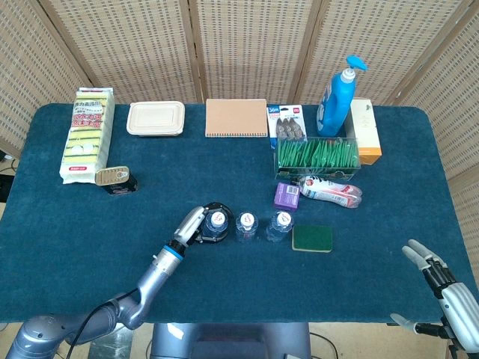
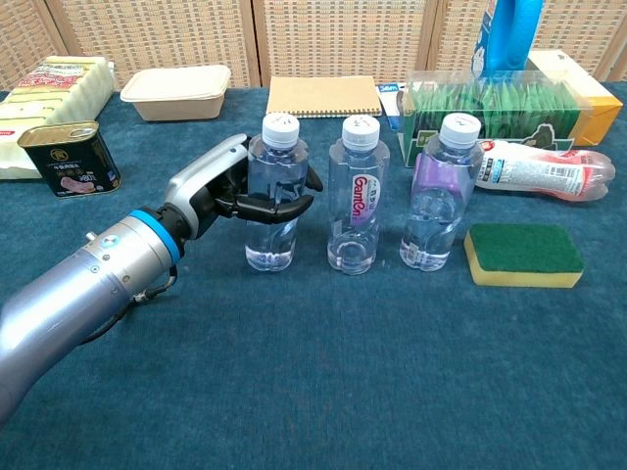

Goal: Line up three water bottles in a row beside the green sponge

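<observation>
Gripping leftmost bottle (image 2: 273,196): left hand (image 2: 230,191), fingers wrapped.

The head view looks down from high up and sees the whole blue surface (image 1: 224,299) to the woven screens behind. The chest view sits low and close, looking straight across the surface toward the back. Both show the three water bottles (image 1: 247,224) (image 2: 354,196) and the green sponge (image 1: 312,238) (image 2: 522,255).

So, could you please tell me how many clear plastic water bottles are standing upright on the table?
3, in a row left of the green sponge: left bottle gripped by the left hand, middle bottle, right bottle.
</observation>
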